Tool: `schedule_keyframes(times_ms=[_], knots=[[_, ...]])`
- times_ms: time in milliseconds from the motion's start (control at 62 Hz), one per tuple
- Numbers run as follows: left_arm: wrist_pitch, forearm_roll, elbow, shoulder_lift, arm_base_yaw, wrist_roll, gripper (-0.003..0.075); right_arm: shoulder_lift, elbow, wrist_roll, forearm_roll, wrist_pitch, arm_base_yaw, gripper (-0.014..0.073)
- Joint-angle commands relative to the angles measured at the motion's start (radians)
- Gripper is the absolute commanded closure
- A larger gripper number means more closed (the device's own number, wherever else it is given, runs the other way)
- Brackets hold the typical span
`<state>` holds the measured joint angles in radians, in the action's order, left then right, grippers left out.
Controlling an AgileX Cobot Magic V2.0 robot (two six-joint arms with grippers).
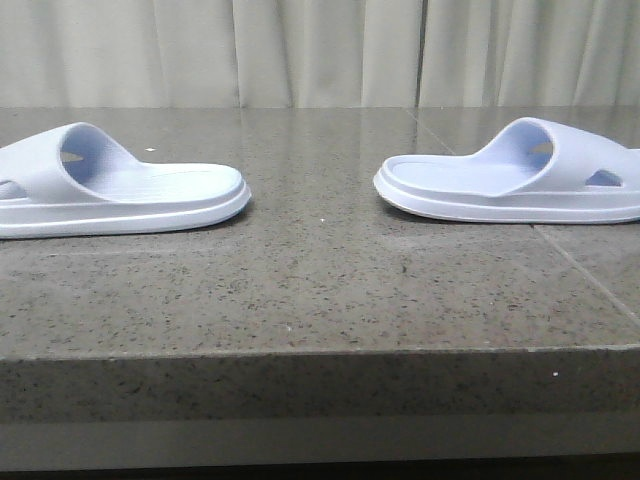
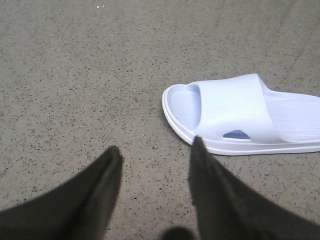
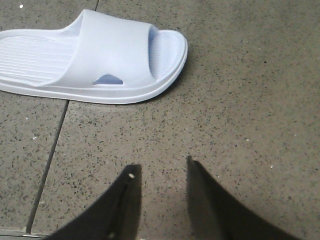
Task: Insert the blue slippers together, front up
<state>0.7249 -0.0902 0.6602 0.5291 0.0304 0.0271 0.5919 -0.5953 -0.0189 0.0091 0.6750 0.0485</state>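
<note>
Two pale blue slippers lie sole-down on the speckled stone tabletop, apart from each other. In the front view one slipper point(image 1: 120, 190) is at the left and the other slipper point(image 1: 520, 180) is at the right, their open heel ends facing each other. The left wrist view shows a slipper point(image 2: 240, 115) just beyond my left gripper point(image 2: 156, 147), which is open and empty above the table. The right wrist view shows a slipper point(image 3: 95, 57) beyond my right gripper point(image 3: 161, 167), also open and empty. Neither gripper appears in the front view.
The grey stone tabletop point(image 1: 320, 290) has a front edge close to the camera and tile seams point(image 3: 47, 165) near the right slipper. Pale curtains point(image 1: 320, 50) hang behind the table.
</note>
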Motion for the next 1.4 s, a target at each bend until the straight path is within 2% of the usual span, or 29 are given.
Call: schedule_keyframes(times_ms=[0,145,371,710,823,1065,1387], knots=[[-0.065,-0.013,0.036,0.01,0.004,-0.006,0.0181,0.008,-0.037,0.002,-0.001,-0.053,-0.001,0.0188],[-0.056,-0.016,0.038,0.03,0.004,-0.006,0.0199,0.008,-0.037,0.002,-0.001,-0.053,-0.001,0.019],[0.114,-0.01,0.12,0.23,0.004,-0.006,0.0285,0.008,-0.037,0.002,0.0,-0.053,-0.001,0.019],[0.103,-0.052,0.267,0.557,0.024,-0.001,0.0369,0.008,-0.037,0.002,0.0,-0.053,-0.001,0.019],[0.101,-0.17,0.312,0.646,0.087,0.101,0.0373,0.008,-0.037,0.002,0.0,-0.053,-0.001,0.019],[0.153,-0.6,0.366,0.817,0.252,0.455,0.0373,0.008,-0.037,0.002,0.0,-0.053,-0.001,0.019],[0.146,-0.765,0.371,0.966,0.271,0.61,0.0374,0.008,-0.037,0.002,0.0,-0.053,-0.001,0.019]])
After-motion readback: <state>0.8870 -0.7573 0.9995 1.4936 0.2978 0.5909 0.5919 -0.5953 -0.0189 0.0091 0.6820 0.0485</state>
